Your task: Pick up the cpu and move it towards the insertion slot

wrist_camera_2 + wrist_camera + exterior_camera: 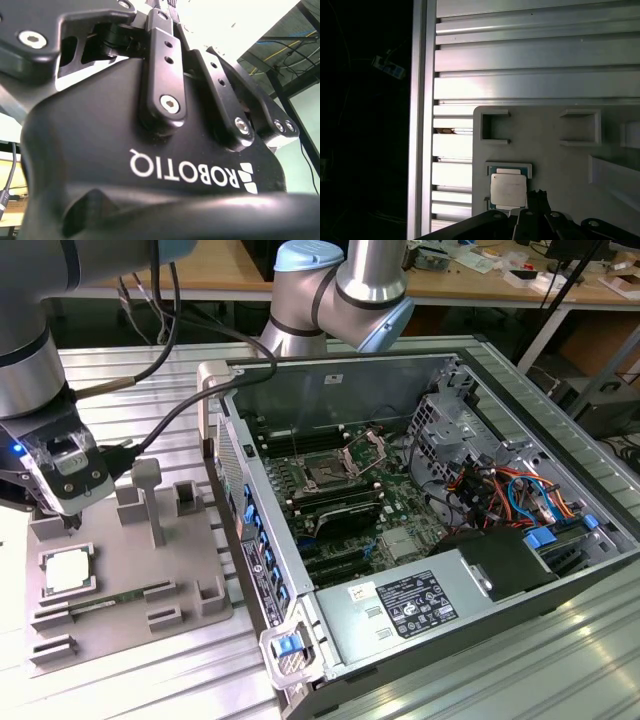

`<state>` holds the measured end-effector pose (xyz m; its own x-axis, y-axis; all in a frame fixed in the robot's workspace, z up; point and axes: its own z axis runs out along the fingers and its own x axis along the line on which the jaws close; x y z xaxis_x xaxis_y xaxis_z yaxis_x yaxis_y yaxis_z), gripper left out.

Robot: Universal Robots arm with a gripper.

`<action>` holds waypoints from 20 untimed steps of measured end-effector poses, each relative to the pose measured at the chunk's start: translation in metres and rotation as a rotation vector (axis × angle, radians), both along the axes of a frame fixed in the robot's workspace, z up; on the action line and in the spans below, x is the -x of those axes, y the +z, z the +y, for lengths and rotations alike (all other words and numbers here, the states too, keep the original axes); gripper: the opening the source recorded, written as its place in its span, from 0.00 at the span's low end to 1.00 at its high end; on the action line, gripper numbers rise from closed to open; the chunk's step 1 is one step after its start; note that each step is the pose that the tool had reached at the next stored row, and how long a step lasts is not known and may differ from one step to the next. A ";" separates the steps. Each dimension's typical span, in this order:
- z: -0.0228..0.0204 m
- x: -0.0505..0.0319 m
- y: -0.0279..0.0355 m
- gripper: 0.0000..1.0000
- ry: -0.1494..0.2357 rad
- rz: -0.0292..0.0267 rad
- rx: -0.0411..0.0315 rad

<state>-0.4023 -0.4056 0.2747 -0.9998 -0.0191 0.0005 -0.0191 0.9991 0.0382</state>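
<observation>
- The gripper [70, 523] hovers over the grey fixture tray [185, 565], fingers pinched together, holding nothing.
- The cpu [67, 570] lies flat in a recess at the tray's outer edge, just below the fingertips, untouched.
- The insertion slot [325, 476] sits well apart, inside the open computer case [350, 380].

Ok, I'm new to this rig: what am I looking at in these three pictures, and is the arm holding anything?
The exterior view shows the whole bench. A silver robot arm carries a gripper, which hangs close above a grey parts holder. The cpu lies in that holder and is not lifted, so nothing appears to be held. To the exterior view's right stands an open computer case, and the insertion slot is on its motherboard. The first wrist view looks down past the gripper at the cpu. The second wrist view sits close against the gripper's black body.
</observation>
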 end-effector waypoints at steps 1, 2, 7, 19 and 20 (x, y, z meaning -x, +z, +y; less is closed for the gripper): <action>0.0000 0.0000 -0.0002 0.11 0.000 0.0001 0.0000; 0.0000 0.0000 -0.0003 0.11 0.000 0.0001 0.0000; 0.0000 0.0001 -0.0012 0.11 0.000 0.0000 0.0000; -0.0002 0.0004 -0.0033 0.11 0.000 0.0001 0.0001; -0.0002 0.0004 -0.0036 0.11 0.000 0.0001 0.0000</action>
